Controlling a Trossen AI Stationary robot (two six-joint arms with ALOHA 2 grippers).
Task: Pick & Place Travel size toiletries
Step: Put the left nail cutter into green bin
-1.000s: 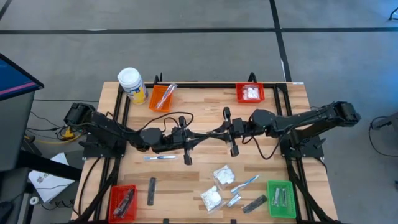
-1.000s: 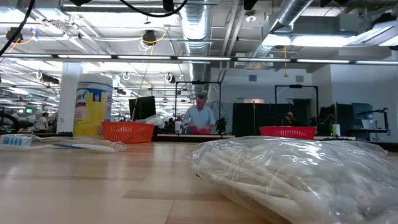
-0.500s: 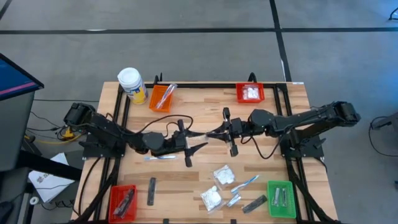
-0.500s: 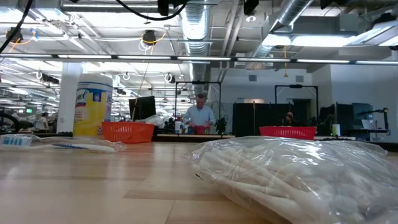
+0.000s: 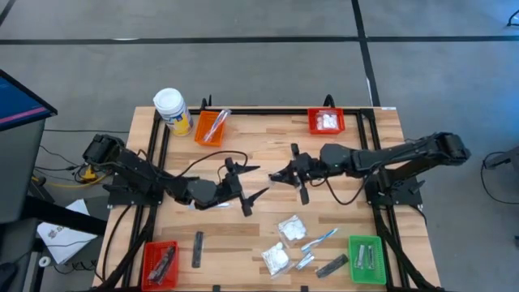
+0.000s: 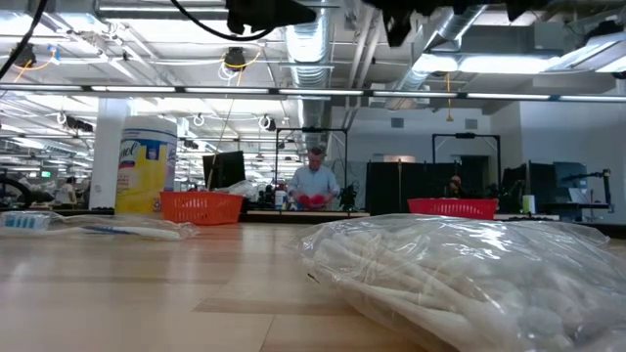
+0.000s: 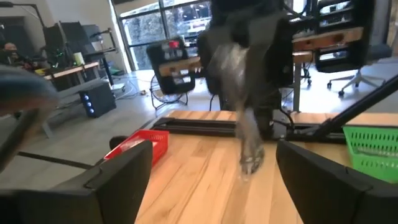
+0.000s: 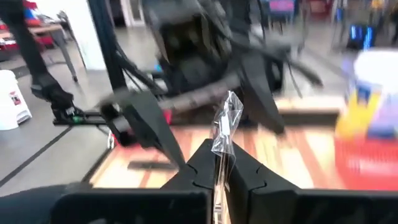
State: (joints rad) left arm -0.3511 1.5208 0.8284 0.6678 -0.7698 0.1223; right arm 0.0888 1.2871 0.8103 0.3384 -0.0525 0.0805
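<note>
Above the table's middle, my right gripper is shut on a small silvery sachet. The sachet also shows in the left wrist view, sachet. My left gripper stands open just to its left, its fingers apart and touching nothing. Other toiletries lie on the near right of the table: two white puffy packets, a toothbrush and a dark bar. Another toothbrush lies under my left arm, and a dark bar lies near left. My right gripper pinches one end of the sachet between its two fingers. It comes about level from the table's right. The rest of the sachet sticks out past the fingertips toward my left gripper, lifted clear of the table.
An orange bin and a red bin stand at the far edge, beside a white-capped yellow jar. A red bin is at the near left, a green bin at the near right. A person stands far behind the table.
My left gripper was shut at the sachet against my right gripper. It has opened wide, let go and drawn back a little toward the table's left, swinging toward the near edge. The sachet stays in my right gripper.
</note>
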